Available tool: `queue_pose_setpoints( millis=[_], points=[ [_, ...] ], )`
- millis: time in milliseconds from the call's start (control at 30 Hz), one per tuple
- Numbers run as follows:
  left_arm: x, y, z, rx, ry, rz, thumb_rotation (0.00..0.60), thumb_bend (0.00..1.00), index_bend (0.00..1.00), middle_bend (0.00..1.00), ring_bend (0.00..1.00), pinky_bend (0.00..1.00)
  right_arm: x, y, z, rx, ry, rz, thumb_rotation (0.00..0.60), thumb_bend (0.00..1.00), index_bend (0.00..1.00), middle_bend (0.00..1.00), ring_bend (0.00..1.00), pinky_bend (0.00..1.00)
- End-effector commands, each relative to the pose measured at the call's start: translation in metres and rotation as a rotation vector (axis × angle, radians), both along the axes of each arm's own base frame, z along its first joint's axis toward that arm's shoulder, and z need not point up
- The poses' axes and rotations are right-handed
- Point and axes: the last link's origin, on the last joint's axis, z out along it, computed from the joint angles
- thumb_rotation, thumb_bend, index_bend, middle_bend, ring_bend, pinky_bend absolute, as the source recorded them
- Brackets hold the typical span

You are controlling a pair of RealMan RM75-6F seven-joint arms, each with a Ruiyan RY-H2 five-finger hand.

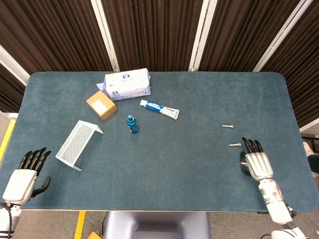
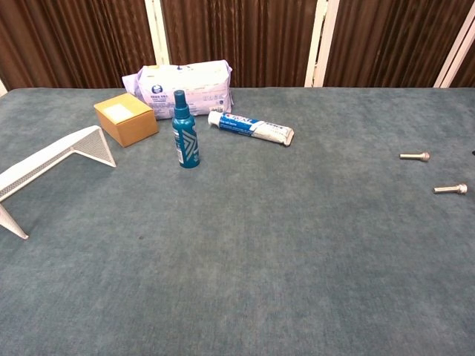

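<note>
I had the right robot hand point(image 1: 256, 162) lying flat on the surface point(image 1: 199, 164), fingers apart and holding nothing. The nearer bolt point(image 1: 235, 145) lay just beside its fingertips point(image 1: 245, 141), at about ten o'clock from them and not touching. The second bolt point(image 1: 228, 126) sat a little further off, at eleven o'clock. My left robot hand point(image 1: 24, 177) hung off the near left corner, fingers loosely spread, empty, with the wire rack point(image 1: 78, 143) at its one o'clock. The chest view showed both bolts but neither robot hand.
</note>
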Motion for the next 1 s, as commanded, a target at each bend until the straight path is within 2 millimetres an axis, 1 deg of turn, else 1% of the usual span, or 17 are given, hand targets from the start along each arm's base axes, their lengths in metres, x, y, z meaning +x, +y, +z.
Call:
queue_pose_setpoints(
  millis=[33, 267, 500, 1000],
  points=[
    [0.0, 0.0, 0.0, -0.001, 0.001, 0.0, 0.6, 0.45, 0.0, 0.0, 0.0, 0.04, -0.002, 0.001, 0.001, -0.004, -0.001, -0.002, 0.6, 0.46, 0.69, 0.03, 0.0, 0.07],
    [0.0, 0.0, 0.0, -0.006, 0.002, -0.001, 0.6, 0.45, 0.0, 0.0, 0.0, 0.04, -0.009, 0.005, 0.005, -0.021, -0.008, -0.019, 0.6, 0.46, 0.68, 0.03, 0.0, 0.08],
    [0.001, -0.001, 0.001, 0.002, 0.004, -0.002, 0.6, 0.46, 0.0, 0.0, 0.0, 0.04, -0.013, 0.008, 0.014, -0.052, -0.021, -0.02, 0.6, 0.46, 0.68, 0.03, 0.0, 0.08],
    [0.002, -0.002, 0.0, 0.0, 0.007, -0.003, 0.6, 0.45, 0.0, 0.0, 0.0, 0.04, -0.022, 0.011, 0.02, -0.067, -0.044, -0.051, 0.6, 0.46, 0.67, 0.03, 0.0, 0.08]
  ],
)
